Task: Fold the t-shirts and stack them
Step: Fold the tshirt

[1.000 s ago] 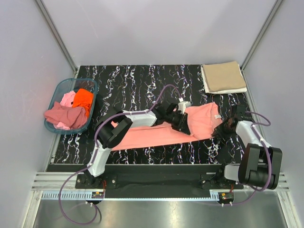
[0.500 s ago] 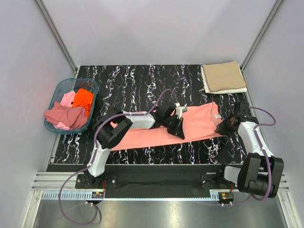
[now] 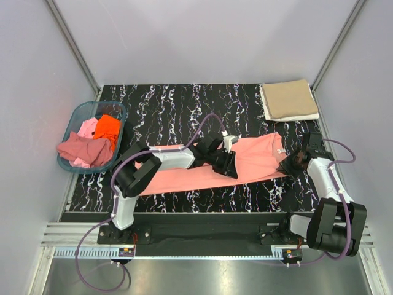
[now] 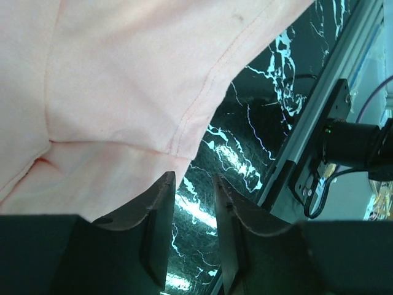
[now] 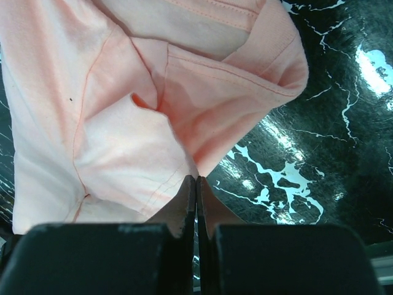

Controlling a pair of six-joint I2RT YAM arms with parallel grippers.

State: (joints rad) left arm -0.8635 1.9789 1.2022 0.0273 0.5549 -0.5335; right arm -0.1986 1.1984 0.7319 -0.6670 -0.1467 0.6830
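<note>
Since a second ago, the left gripper (image 3: 226, 165) has slid a little toward the table's near left and opened, and the right gripper has risen a little at the right end of the salmon-pink t-shirt (image 3: 258, 161).

From above, that shirt lies as a long band on the table (image 3: 184, 104), nearer the near edge than the far one, running from the left-centre almost to the right edge. The left gripper sits on its middle. The right gripper (image 3: 287, 166) is at its right end. A tan t-shirt (image 3: 288, 99) lies folded square in the far right corner. At the left edge, a teal basket (image 3: 75, 114) holds an orange tee (image 3: 107, 128), a light pink tee (image 3: 88, 127) and a dusty rose tee (image 3: 83, 149) that spills over its near rim.

The left wrist camera shows the left gripper (image 4: 194, 180) with its fingers (image 4: 161, 203) slightly spread. Bare table (image 4: 245, 141) shows in the gap and nothing is between them. The salmon-pink t-shirt (image 4: 123, 80) fills the upper left, its stitched hem just beyond the fingertips.

The right wrist camera shows the right gripper (image 5: 196, 179) pressed together. The salmon-pink t-shirt (image 5: 123, 110) is drawn to a point at its tips, so it appears to pinch the fabric's edge. Creases fan out from there, and marbled table (image 5: 307, 160) lies to the right.
</note>
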